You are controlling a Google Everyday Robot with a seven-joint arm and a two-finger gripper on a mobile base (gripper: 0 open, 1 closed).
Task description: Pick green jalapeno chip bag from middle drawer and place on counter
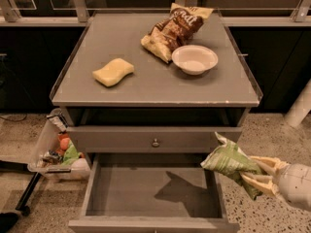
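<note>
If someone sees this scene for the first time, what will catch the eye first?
First the green bag, held in the shut pincer at the lower right, over the right side of the open drawer. Then the counter above, with a brown chip bag and a white bowl at its back right and a yellow sponge on its left.

The pincer (249, 171) holds green jalapeno chip bag (227, 160) above middle drawer (138, 194).

Glossy foil green jalapeno chip bag (229, 162) in smooth plastic end effector (250, 172) (lower right); matt counter (155, 84).
</note>
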